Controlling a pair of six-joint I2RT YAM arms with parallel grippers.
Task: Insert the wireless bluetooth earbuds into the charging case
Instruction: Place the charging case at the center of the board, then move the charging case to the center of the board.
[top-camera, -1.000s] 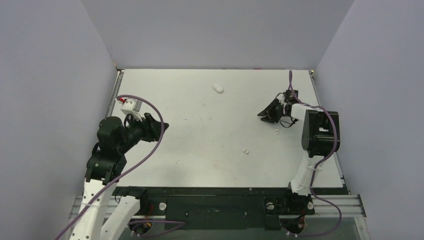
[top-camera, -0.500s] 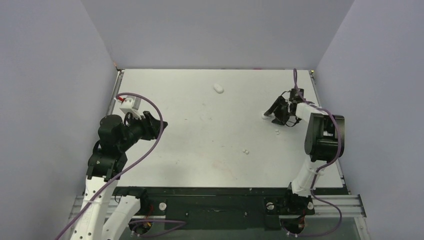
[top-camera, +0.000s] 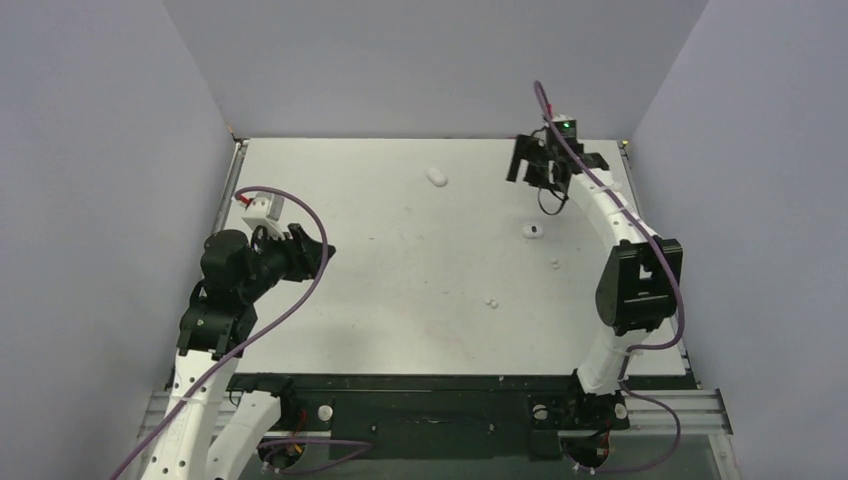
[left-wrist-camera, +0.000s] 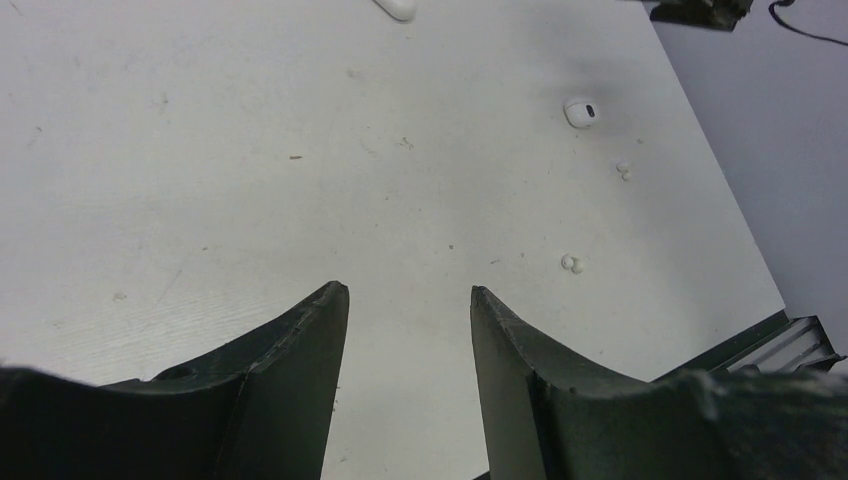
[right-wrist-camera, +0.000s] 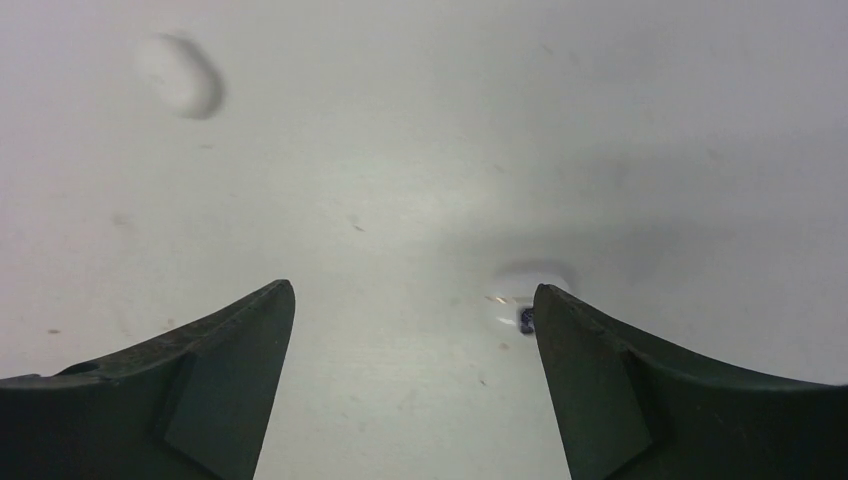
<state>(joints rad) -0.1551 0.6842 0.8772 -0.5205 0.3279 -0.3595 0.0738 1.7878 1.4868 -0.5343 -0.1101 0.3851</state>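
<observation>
My right claw (right-wrist-camera: 412, 300) is wide open and holds nothing. It hangs high over the far right corner of the counter (top-camera: 380, 320). Under it lies a small white piece with a dark spot (right-wrist-camera: 530, 282); I cannot tell what it is.

The earbuds (top-camera: 553, 263) are tiny white bits. One is near the right edge, and the other earbud (top-camera: 491, 301) is closer to the middle. The charging case (top-camera: 436, 176) sits by the far edge and looks shut.

My left claw (left-wrist-camera: 410, 295) is half open and holds nothing, near the left edge.

I think I should come straight down over one bit and pinch softly, so it does not pop away. The right edge is close. The middle has lots of room.
</observation>
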